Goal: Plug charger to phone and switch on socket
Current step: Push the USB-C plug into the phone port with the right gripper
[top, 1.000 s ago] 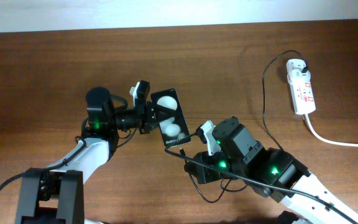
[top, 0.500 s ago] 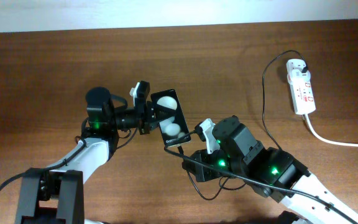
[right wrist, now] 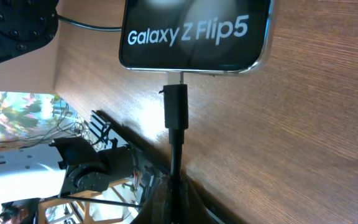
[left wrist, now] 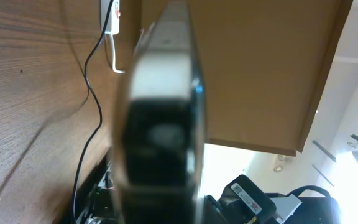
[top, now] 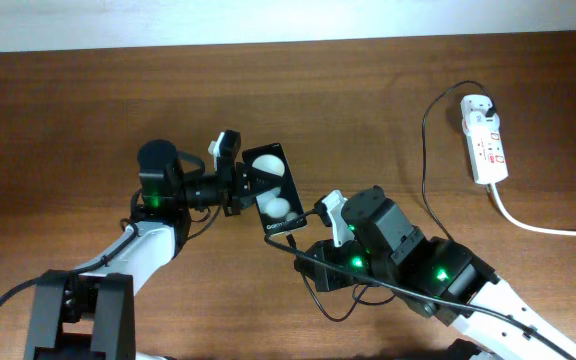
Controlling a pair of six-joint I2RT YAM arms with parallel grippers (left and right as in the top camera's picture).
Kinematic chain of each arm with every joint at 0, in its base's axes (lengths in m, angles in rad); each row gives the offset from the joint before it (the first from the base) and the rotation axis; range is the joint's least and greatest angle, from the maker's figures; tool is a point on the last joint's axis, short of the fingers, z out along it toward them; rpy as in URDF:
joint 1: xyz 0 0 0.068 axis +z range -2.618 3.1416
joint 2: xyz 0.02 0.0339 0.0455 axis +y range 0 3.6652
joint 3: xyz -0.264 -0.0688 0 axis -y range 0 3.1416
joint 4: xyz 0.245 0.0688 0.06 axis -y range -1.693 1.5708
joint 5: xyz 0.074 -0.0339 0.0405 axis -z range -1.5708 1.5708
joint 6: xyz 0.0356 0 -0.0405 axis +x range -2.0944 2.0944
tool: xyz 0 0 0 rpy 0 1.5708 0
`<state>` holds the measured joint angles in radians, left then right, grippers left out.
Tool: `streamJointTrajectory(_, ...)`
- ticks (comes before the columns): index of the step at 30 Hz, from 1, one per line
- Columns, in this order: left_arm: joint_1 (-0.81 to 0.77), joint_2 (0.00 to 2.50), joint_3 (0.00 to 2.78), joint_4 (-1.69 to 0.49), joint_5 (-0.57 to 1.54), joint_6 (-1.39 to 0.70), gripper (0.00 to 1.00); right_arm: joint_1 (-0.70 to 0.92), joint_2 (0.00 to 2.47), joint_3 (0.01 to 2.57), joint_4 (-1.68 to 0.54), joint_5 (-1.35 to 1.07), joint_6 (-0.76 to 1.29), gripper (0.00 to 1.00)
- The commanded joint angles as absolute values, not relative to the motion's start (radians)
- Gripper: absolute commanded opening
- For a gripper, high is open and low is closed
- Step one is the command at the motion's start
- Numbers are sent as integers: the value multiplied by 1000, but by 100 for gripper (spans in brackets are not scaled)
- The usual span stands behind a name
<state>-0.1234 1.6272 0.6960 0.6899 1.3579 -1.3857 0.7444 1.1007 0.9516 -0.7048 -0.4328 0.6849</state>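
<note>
Change since earlier: almost none; right gripper point(top: 320, 222) nudged a touch nearer the phone point(top: 272, 196), everything else in place.
Left gripper point(top: 236, 187): jaws closed on the phone's left long edge, holding it steady against the push of the connector.
Right gripper state: jaws pinched on the charger point(right wrist: 175, 134) just behind its tip, judged from the cable running straight out of the right wrist view; fingertips visible at the bottom edge.
Phone place: middle of the worktop point(top: 88, 110), between the two arms, held edge-up in the left wrist view.
Phone heading: long axis running far to near with a slight lean; lettered "Galaxy Z Flip5" end nearest the right arm, port end facing the connector.
Connector: tip touching the port end and lined up along the phone's long axis; apparently partly in, full seating not certain.
Cable run: from the right gripper across to the right, up to the power strip point(top: 484, 138) at the far right.
Power strip: well apart from both arms, black plug at its far end, switch untouched as judged.
</note>
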Motion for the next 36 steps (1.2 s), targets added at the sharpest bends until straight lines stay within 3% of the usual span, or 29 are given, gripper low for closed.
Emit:
streamJointTrajectory(1,-124,1622,710,700,1385,-1391,0,752,1104,952,-690,-406,690,4)
streamJointTrajectory(10,-124,1622,710,874,1446,-1390,0,752,1147,952,-602,-273,684,4)
streamJointTrajectory(17,-125,1622,710,886,1527,-1328,0,752,1148,952,-437,-148,579,4)
streamJointTrajectory(19,-125,1622,710,886,1539,-1282,0,752,1148,952,-437,-145,545,16)
streamJointTrajectory(25,-125,1622,710,886,1538,-1225,0,752,1147,952,-442,-165,546,18)
streamJointTrajectory(28,-124,1622,710,886,1488,-1190,0,790,1147,952,-523,-159,546,43)
streamJointTrajectory(32,-124,1622,710,878,1469,-1193,0,938,1155,952,-557,65,558,42)
streamJointTrajectory(36,-124,1622,710,878,1449,-1195,0,999,1209,952,-561,66,603,27)
